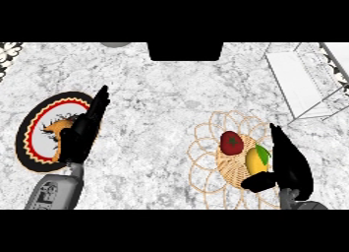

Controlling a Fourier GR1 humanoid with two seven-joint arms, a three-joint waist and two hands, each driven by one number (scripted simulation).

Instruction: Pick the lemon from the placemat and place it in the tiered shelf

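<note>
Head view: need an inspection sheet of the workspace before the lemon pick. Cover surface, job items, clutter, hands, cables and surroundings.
Surface: grey-white marble counter.
Job's things: lemon lies on the woven placemat, right of its middle; white wire tiered shelf stands at the far right.
Clutter: red fruit on the placemat beside the lemon; round patterned plate at left.
Hands: right hand close beside the lemon, fingers straight, thumb bent below it, not closed round it; left hand open, resting over the plate.
Cables: nothing seen.
Surroundings: black block at the far edge; patterned tiles at far left.
</note>
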